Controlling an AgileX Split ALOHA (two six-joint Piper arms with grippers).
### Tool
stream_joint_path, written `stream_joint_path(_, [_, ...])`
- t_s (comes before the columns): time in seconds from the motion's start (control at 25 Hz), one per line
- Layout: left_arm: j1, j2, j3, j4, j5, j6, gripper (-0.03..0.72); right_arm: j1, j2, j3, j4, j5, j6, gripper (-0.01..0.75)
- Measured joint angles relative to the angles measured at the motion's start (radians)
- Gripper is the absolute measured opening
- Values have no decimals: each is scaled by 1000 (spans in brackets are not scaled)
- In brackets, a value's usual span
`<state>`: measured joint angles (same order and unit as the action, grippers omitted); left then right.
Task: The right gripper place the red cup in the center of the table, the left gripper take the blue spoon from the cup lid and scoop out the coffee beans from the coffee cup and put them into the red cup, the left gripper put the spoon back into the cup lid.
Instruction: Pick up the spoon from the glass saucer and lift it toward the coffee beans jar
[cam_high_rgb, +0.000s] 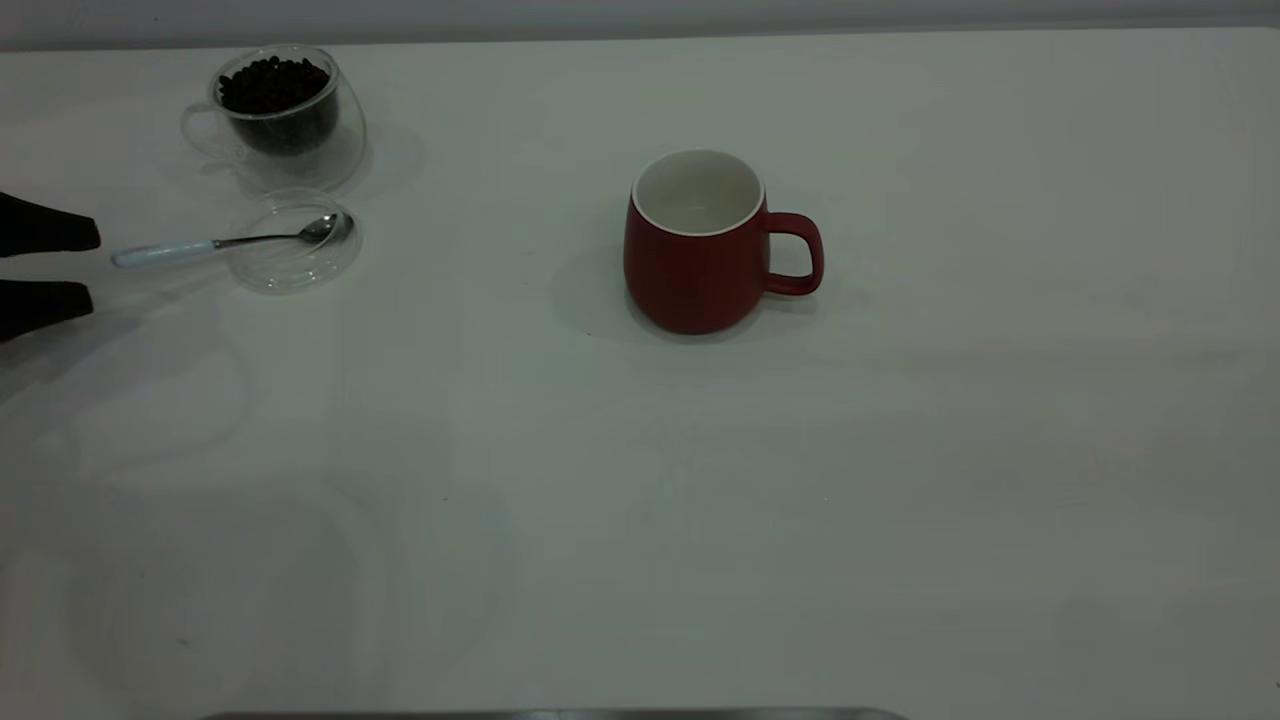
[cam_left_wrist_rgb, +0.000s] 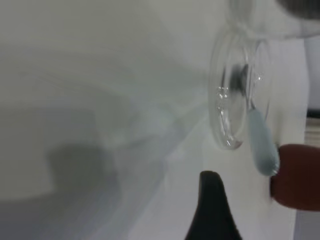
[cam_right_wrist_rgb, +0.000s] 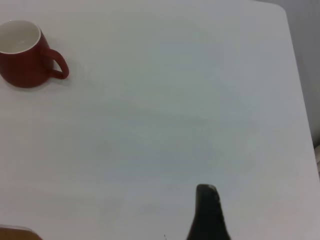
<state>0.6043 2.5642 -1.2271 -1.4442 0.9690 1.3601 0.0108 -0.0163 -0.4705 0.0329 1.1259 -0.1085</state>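
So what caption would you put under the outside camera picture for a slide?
Open left gripper nears the blue spoon on the cup lid; red cup waits mid-table.

1. A grey wall (cam_high_rgb: 640, 12) runs behind the far edge
2. A dark grey strip (cam_high_rgb: 550, 715) lies along the near edge
3. Right wrist view: grey background (cam_right_wrist_rgb: 307, 65) past the side edge

Two matte black, tapered fingers of the left gripper (cam_high_rgb: 60, 265) are seen; the rounded reddish-brown shape (cam_left_wrist_rgb: 297, 177) is the red cup.
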Motion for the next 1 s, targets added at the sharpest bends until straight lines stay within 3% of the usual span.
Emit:
stream_joint_path(0.44, [-8,14,0,-54,39,31,595,0,0,0,0,0,0,591])
stream_joint_path(1.0, [-152,22,-98,-58,-44,-22,595,0,0,0,0,0,0,591])
